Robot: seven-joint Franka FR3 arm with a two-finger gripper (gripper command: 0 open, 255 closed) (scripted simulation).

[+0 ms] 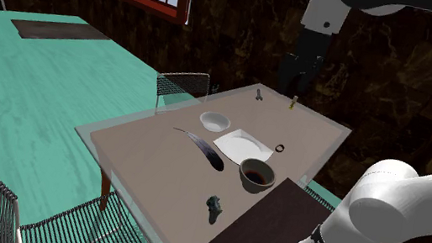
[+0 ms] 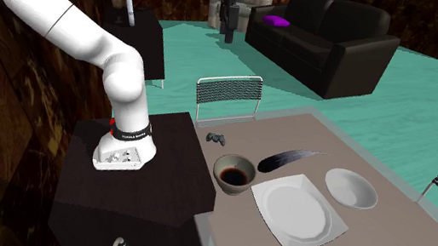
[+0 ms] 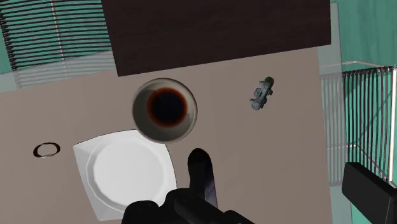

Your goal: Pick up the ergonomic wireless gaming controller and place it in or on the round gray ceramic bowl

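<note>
The game controller is small and dark grey, lying on the brown table near the stand's corner; it also shows as the controller and the controller. A round grey bowl with a dark inside stands close by, the same bowl and bowl. My gripper hangs high over the table, open and holding nothing. In the wrist view the gripper looks straight down, its fingers standing wide apart, far above both things.
A white square plate, a white bowl, a dark feather and a small ring lie on the table. Two small items sit near its far edge. Wire chairs stand around; the dark stand abuts the table.
</note>
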